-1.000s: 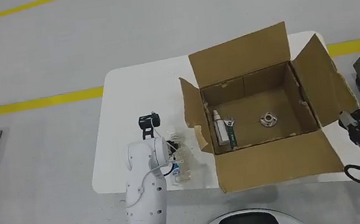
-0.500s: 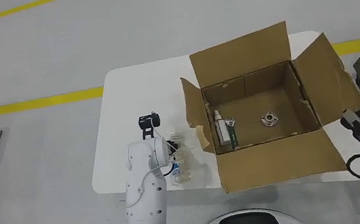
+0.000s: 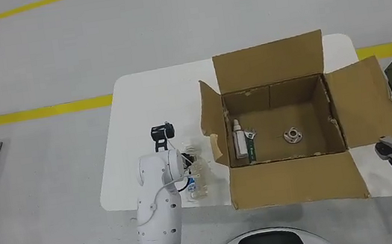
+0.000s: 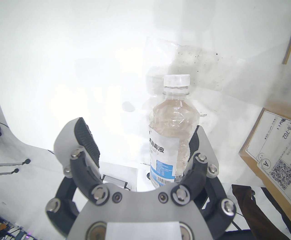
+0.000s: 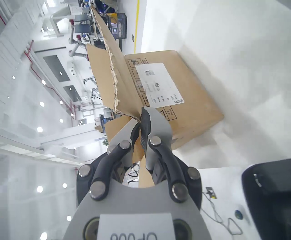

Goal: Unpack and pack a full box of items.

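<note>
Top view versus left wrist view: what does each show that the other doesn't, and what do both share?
Top view, not the wrist view: the inside of the open brown cardboard box, holding a slim white bottle and a small round metal part; the right gripper at the corner of a box flap.
Left wrist view, not the top: the white cap and printed label of the clear plastic bottle between the fingers of the open left gripper.
Both: the white table, the box, the clear plastic bottle.

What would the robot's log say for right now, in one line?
left tool: open around clear bottle | right tool: shut on box flap | box: open
</note>
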`<state>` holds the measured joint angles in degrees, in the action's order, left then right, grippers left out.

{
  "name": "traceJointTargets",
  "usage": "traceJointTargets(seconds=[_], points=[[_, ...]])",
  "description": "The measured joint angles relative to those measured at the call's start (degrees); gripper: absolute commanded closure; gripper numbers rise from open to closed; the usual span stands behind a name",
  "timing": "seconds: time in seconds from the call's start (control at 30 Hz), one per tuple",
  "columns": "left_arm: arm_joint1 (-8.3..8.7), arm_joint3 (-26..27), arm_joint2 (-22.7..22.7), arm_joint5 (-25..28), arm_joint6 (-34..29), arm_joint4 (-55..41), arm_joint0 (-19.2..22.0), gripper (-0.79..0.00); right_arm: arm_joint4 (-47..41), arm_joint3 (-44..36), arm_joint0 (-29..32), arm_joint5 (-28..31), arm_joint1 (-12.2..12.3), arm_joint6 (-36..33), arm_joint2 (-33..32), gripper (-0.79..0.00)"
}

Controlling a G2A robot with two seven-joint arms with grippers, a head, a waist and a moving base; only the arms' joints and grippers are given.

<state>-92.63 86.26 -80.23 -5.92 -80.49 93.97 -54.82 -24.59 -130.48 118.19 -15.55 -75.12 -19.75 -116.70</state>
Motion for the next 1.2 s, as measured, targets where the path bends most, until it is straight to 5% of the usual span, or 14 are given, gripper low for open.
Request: traceJointTargets(seconds=[0.4,0.53,0.57,0.93,1.2], points=[[0.0,0.0,0.0,0.0,0.0,0.0,0.0,-0.785,-6.6,1.8,0.8,-2.1,-0.3,-0.2,1.0,-0.037],[0.0,0.0,0.0,0.0,0.0,0.0,0.0,-0.785,-4.3,0.9,1.1,-2.3,-0.2,-0.7,0.7,-0.382],[0.0,0.0,0.0,0.0,0.0,0.0,0.0,-0.785,-3.0,0.4,1.2,-2.2,-0.1,-0.9,0.5,-0.785],[0.0,0.0,0.0,0.0,0.0,0.0,0.0,-0.785,-0.5,-4.2,2.4,-4.1,-0.2,5.0,-7.0,-0.785],[0.0,0.0,0.0,0.0,0.0,0.0,0.0,-0.785,14.9,-4.2,-3.5,8.4,1.2,3.0,-14.0,-0.785]])
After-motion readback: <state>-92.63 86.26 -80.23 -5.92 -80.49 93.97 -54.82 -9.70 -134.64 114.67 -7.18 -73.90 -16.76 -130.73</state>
